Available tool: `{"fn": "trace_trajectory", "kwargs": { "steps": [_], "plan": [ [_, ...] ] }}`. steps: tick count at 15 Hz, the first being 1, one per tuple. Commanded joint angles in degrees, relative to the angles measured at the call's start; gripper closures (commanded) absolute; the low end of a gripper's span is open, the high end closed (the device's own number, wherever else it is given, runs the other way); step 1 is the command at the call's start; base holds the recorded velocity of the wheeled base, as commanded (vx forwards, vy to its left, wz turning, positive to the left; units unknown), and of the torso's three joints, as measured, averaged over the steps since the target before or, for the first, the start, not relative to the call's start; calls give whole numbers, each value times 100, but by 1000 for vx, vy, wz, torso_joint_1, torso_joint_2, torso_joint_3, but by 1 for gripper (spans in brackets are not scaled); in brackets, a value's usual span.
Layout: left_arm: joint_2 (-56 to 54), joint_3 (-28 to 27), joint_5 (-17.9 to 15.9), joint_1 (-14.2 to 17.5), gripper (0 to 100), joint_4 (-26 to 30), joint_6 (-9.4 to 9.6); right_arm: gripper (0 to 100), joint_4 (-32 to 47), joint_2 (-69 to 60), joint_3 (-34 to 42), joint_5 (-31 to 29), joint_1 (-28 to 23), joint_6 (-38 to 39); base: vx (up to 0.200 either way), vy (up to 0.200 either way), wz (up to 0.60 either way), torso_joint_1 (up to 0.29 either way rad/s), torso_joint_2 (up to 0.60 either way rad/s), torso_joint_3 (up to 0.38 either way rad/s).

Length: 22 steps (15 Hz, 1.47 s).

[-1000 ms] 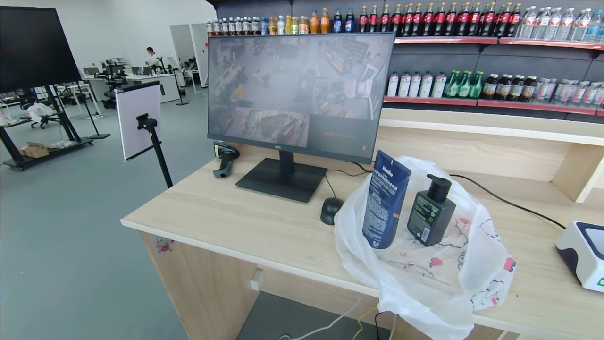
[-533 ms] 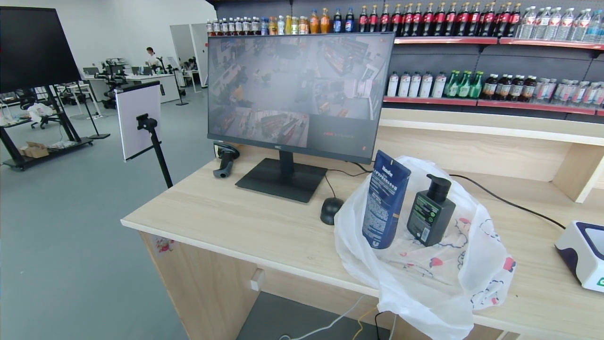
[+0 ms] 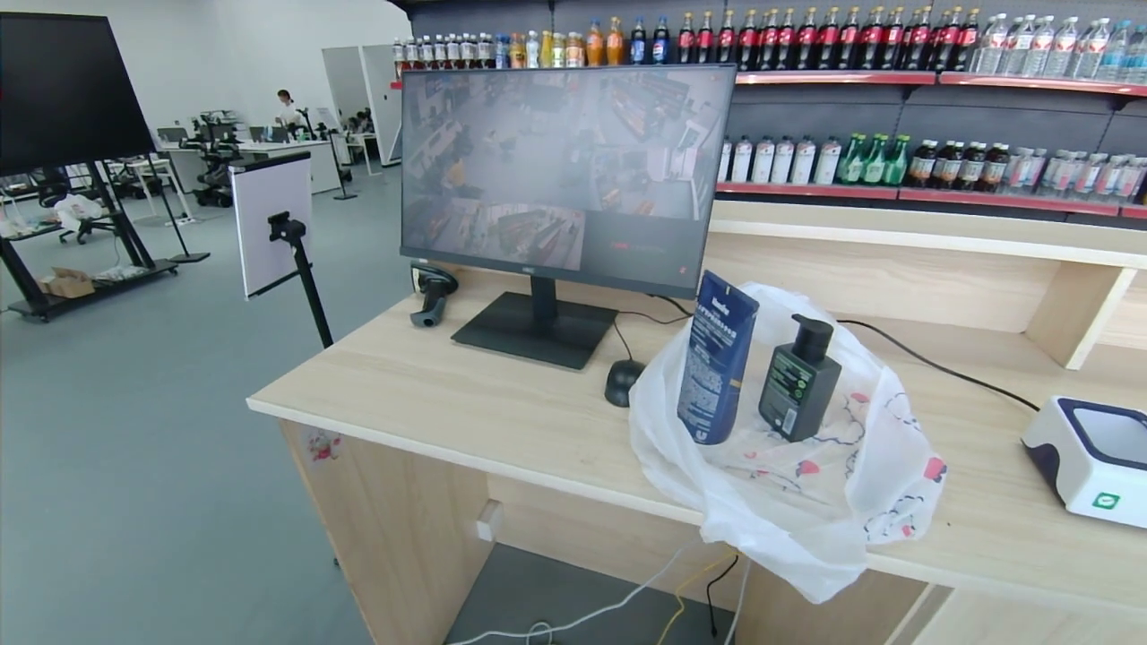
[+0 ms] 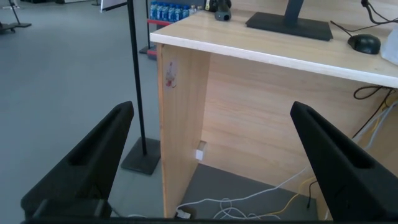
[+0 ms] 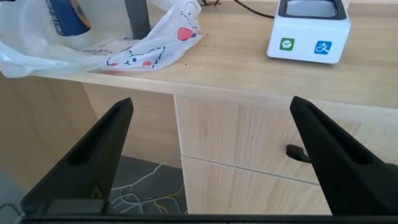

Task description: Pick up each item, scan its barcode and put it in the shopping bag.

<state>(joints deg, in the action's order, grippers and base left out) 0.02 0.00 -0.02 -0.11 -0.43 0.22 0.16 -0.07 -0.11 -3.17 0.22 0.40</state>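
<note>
Left gripper (image 4: 211, 158) and right gripper (image 5: 211, 158) gape empty before the counter (image 3: 502, 421), well apart from the shopping bag (image 3: 806, 502) holding blue pouch (image 3: 715, 358) and pump bottle (image 3: 797, 381).

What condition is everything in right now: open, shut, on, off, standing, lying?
shopping bag: open, draped over the counter edge.
blue pouch: upright in the bag.
pump bottle: upright in the bag.
monitor: on.
left gripper: open, empty.
right gripper: open, empty.
</note>
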Motion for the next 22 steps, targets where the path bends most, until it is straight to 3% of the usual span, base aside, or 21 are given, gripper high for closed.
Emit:
{"fn": "trace_trajectory", "kwargs": {
  "steps": [1, 5, 8, 17, 22],
  "plan": [
    [-2, 0, 2, 2, 0, -1, -4, 0, 2, 7, 2, 1, 4, 4, -200, 0, 0, -12, -2, -2],
    [-2, 0, 2, 11, 0, -1, -4, 0, -7, 7, 11, 1, 4, 30, -200, 0, 0, 0, 4, 0],
    [-2, 0, 2, 2, 0, -1, 13, 0, -7, 7, 11, 1, 4, 100, 0, 0, 0, 0, 0, 0],
    [-2, 0, 2, 11, 0, -1, 48, 0, -7, 7, 11, 1, 4, 100, 0, 0, -600, 7, 2, 3],
    [-2, 0, 2, 2, 0, -1, 57, 0, -7, 7, 11, 1, 4, 83, 0, -200, 0, 3, 1, 1]
  ]
}}
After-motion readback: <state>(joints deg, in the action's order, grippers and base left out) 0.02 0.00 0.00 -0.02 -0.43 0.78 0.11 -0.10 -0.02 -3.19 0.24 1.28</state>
